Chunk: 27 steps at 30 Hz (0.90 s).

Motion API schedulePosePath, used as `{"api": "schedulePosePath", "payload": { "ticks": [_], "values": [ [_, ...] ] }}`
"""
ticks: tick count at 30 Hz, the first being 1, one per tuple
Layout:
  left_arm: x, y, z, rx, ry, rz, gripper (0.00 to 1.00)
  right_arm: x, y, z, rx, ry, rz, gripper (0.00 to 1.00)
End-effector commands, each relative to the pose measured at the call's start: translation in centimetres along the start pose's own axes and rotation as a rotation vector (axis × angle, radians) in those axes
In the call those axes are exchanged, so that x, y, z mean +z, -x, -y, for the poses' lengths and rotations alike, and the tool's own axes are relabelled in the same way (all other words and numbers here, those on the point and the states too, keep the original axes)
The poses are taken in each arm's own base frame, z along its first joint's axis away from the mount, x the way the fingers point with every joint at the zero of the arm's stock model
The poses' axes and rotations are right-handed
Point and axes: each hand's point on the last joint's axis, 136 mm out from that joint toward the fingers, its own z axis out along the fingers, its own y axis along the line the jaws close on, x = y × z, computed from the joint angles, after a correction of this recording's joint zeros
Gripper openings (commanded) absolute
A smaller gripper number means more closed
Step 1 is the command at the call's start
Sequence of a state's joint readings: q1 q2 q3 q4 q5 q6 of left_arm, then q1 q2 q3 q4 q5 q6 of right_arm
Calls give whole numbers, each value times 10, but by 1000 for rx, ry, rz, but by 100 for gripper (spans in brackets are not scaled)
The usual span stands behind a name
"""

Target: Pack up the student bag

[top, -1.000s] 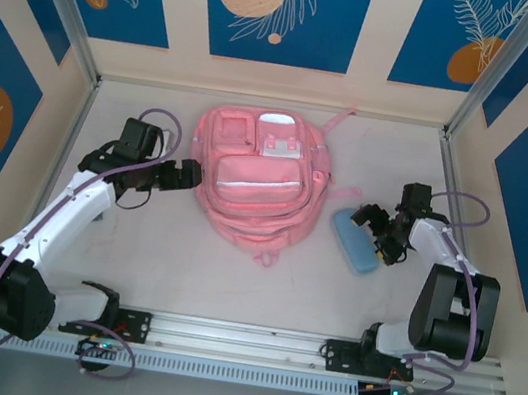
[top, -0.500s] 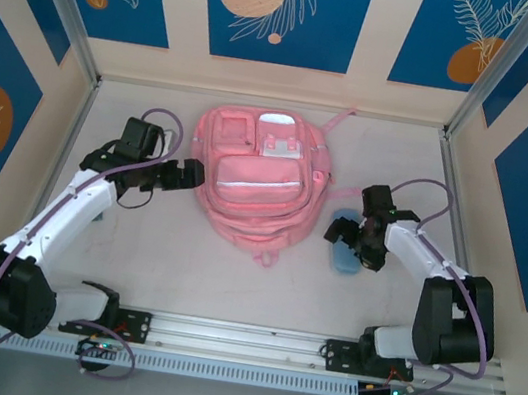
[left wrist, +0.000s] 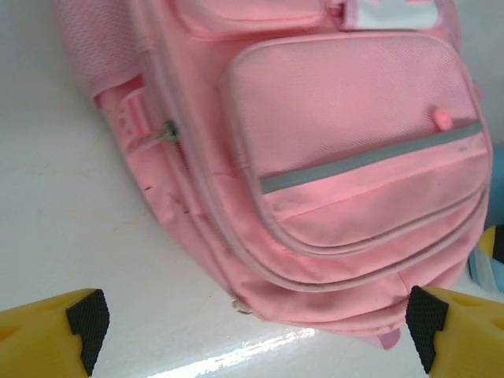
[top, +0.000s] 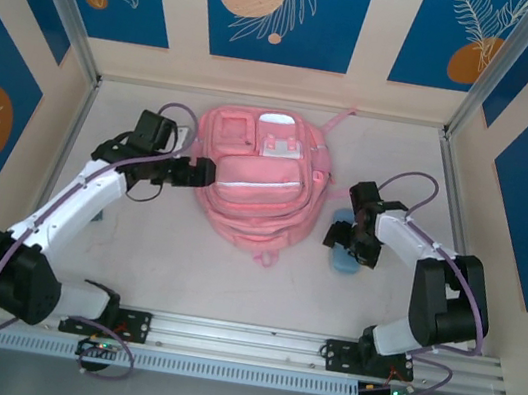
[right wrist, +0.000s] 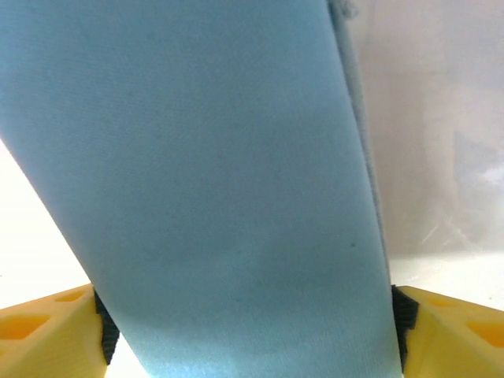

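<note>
Student bag (top: 257, 181) lies flat, front side up, in the middle of the white tabletop (top: 132, 257), toward the upper half of the top view. Its long axis runs up-down in the frame, leaning slightly. The small pockets and pink straps (top: 343, 120) are at the upper end, and the big front pocket with the pale reflective strip (left wrist: 370, 157) is at the lower, rounded end. Left gripper (top: 199, 173) sits just beside the bag's left edge, level with the big pocket. Its jaws are spread wide with nothing between them, and in the left wrist view the fingertips (left wrist: 87, 319) are far apart over bare table and the bag's side. To the right of the bag, near its lower right edge, lies a light blue fabric case (top: 339, 262). Right gripper (top: 350, 240) is down over it, jaws wide and straddling the case. In the right wrist view the black pads (right wrist: 102, 331) sit right at its two long edges; can't tell if they actually clamp it.
</note>
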State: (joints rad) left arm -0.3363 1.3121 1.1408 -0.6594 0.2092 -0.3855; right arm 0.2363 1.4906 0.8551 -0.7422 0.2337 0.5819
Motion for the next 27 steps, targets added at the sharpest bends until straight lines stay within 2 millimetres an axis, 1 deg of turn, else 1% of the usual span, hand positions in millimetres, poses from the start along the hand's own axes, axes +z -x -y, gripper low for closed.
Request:
{"api": "schedulePosePath", "payload": {
  "ticks": [1,4,5,6,8,10,13,15,18,21,24,27],
  "values": [
    [4,3,17,156,29,-18,96,-4,1,3,-8,-28,4,76],
    [16,4,35,287,45,-34,93,-13,6,5,0,-24,49,69],
    [21,4,41,329,51,-44,92,-15,8,6,7,-22,63,69],
    [24,4,49,370,48,-51,91,-20,10,6,14,-11,82,68],
    [37,3,58,434,45,-84,89,-27,11,7,30,5,107,67],
    [47,5,66,482,47,-105,89,-35,13,8,42,29,134,66],
    [61,7,83,566,7,-138,87,-46,16,9,64,64,171,66],
    [71,5,92,652,6,-159,85,-54,17,10,77,87,198,65],
    [81,-9,108,812,-20,-222,81,-62,17,12,92,122,222,65],
    [88,-23,118,937,-32,-274,79,-67,17,13,109,150,233,65],
    [93,-31,125,996,-36,-320,72,-68,17,13,122,175,233,65],
    [102,-37,128,1052,-4,-344,69,-68,17,11,129,195,232,65]
  ]
}}
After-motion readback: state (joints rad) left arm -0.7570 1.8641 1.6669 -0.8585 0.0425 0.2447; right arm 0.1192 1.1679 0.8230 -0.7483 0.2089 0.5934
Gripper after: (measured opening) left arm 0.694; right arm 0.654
